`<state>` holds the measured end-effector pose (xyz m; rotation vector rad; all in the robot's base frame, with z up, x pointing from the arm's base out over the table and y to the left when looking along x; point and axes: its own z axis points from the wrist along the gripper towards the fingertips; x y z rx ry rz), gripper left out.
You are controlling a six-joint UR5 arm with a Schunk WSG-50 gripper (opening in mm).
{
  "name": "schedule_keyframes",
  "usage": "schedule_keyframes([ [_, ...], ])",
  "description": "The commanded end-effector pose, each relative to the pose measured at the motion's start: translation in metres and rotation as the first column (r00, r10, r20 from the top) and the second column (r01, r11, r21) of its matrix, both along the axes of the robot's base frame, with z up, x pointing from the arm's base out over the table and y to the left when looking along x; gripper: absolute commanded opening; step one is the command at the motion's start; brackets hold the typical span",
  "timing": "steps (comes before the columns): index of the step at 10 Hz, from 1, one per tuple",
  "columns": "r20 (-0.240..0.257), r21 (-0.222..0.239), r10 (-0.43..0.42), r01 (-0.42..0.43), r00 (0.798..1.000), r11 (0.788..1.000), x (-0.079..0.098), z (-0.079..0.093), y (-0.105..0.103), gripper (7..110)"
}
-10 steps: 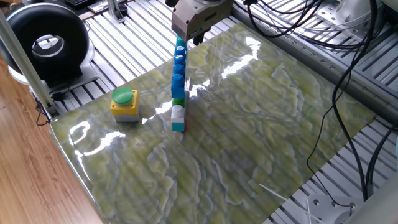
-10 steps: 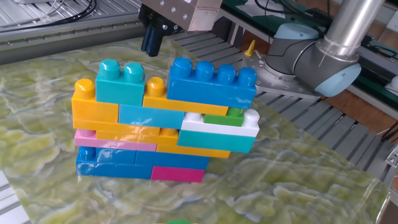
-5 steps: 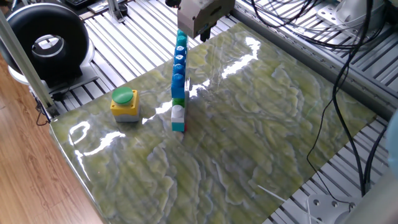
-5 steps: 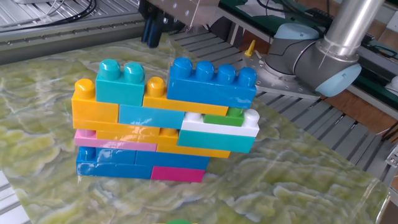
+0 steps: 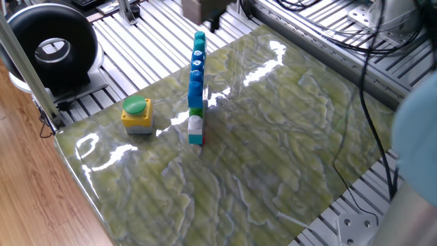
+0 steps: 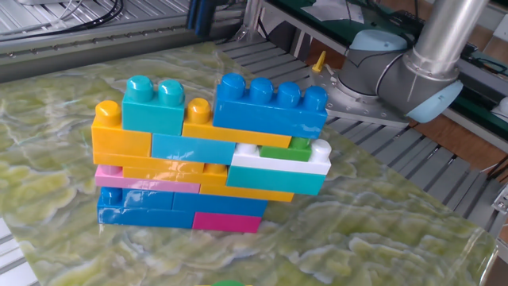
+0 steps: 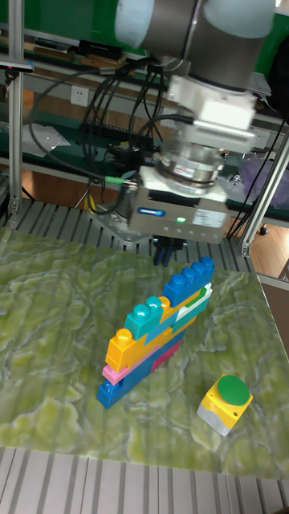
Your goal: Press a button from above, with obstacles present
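The button (image 5: 136, 113), a green cap on a yellow box with a grey base, sits on the marbled green mat (image 5: 273, 150) near its left edge; it also shows at the front right in the tall view (image 7: 226, 401). The obstacles (image 5: 196, 89) look like a narrow blue row from above. From the side they form an upright wall (image 6: 210, 155) of blue, teal, orange, pink, white and green bricks (image 7: 160, 329). My gripper (image 7: 164, 254) hangs high behind the far end of the wall, away from the button. Its dark fingers show no readable gap.
A black round device (image 5: 51, 44) stands at the back left, off the mat. Cables (image 5: 382, 61) trail over the slotted aluminium frame on the right. The arm's grey base joint (image 6: 413, 71) rises behind the wall. Wooden floor lies beyond the mat's left edge.
The gripper has risen, nearly leaving the top of both fixed views. The bricks and button have not moved.
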<state>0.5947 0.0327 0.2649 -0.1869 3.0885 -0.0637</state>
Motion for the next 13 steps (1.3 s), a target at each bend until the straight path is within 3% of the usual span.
schedule_keyframes([
  [1, 0.006, 0.056, -0.005, 0.005, 1.0, 0.998, 0.024, 0.003, 0.055, 7],
  [2, 0.024, 0.086, 0.024, -0.026, 0.999, 0.996, 0.033, -0.005, 0.064, 7],
  [3, 0.027, 0.082, 0.034, -0.036, 0.999, 0.996, 0.035, -0.008, 0.063, 7],
  [6, 0.018, 0.041, 0.058, -0.058, 0.998, 0.997, 0.033, -0.007, 0.052, 7],
  [8, -0.034, 0.035, 0.144, -0.143, 0.989, 0.989, 0.021, -0.008, 0.05, 7],
  [10, -0.055, -0.013, 0.202, -0.203, 0.978, 0.979, 0.018, -0.008, 0.037, 7],
  [11, -0.063, -0.004, 0.217, -0.217, 0.974, 0.976, 0.016, -0.008, 0.039, 7],
  [13, -0.032, -0.025, 0.22, -0.22, 0.975, 0.975, 0.027, -0.006, 0.038, 7],
])
